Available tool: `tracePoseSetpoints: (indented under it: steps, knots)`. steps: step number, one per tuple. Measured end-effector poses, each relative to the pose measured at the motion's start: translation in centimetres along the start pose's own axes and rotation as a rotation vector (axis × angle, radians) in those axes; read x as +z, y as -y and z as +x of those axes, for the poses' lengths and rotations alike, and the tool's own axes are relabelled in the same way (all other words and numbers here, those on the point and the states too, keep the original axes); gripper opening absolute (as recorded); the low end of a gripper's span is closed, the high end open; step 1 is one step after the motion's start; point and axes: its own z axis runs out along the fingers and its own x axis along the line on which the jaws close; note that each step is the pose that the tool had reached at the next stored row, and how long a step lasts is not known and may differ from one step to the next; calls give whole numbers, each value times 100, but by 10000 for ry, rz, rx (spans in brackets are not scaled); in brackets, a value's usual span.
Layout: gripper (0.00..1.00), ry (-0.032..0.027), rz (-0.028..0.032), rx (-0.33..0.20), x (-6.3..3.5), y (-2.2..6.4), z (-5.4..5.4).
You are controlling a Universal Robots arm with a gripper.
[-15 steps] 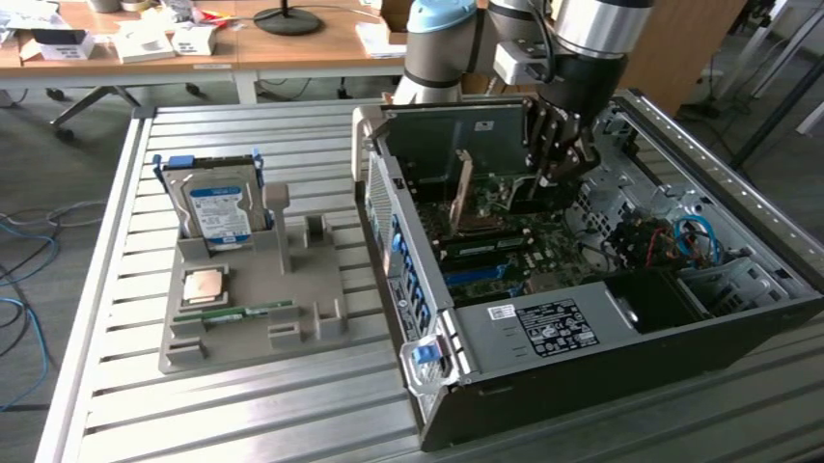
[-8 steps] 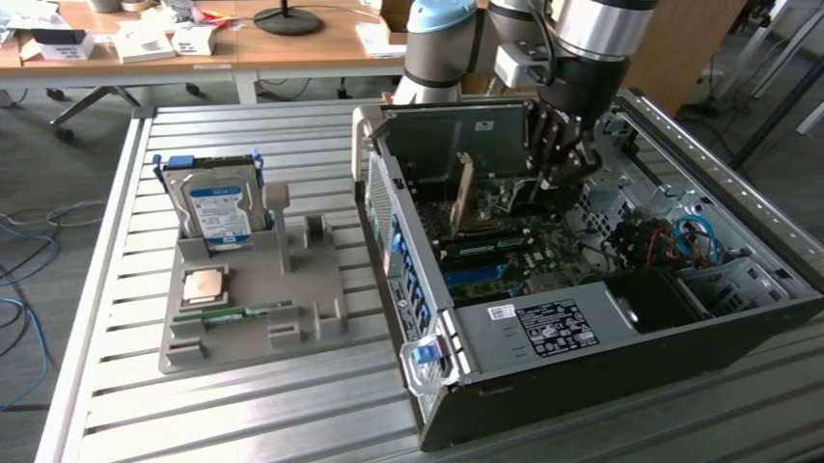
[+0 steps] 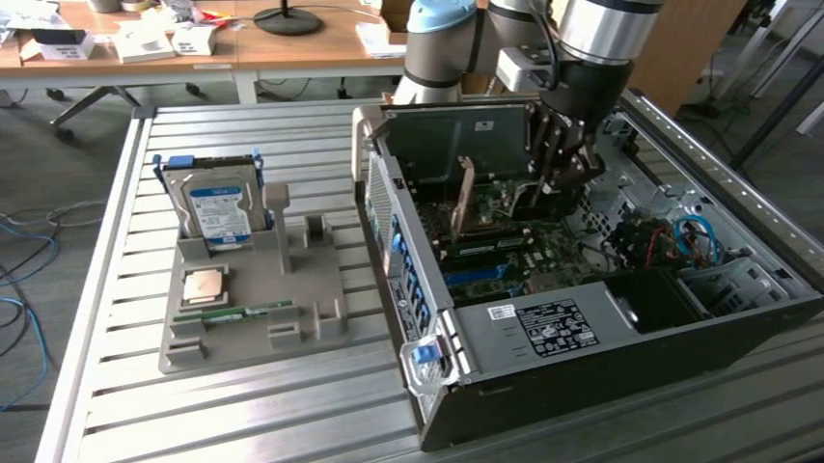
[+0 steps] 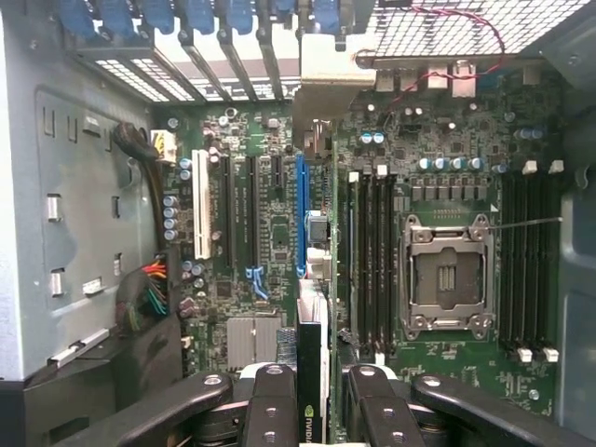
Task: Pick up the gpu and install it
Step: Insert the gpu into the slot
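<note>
My gripper (image 3: pixel 566 164) reaches down into the open computer case (image 3: pixel 580 333), over the motherboard. In the wrist view the gpu (image 4: pixel 312 368) shows edge-on as a thin dark card with a small green logo. It is clamped between my two black fingers (image 4: pixel 270 400), so the gripper (image 4: pixel 317 405) is shut on it. The card runs in line with the long blue expansion slot (image 4: pixel 300 209), and its silver bracket (image 4: pixel 326 70) sits at the case's rear slot openings. Whether the card is seated in the slot I cannot tell.
A grey parts fixture (image 3: pixel 315 318) stands on the slatted metal table at the exterior view's left. It holds an upright hard drive (image 3: pixel 219 207), a processor (image 3: pixel 206 286) and a green memory stick (image 3: pixel 232 312). The processor socket (image 4: pixel 445 275) and memory slots lie beside the card.
</note>
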Motion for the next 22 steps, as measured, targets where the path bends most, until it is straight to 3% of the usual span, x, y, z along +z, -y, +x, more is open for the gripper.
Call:
tracePoseSetpoints:
  steps: [22]
  knots:
    - [26, 0, 0, -19, 98, -8, 60]
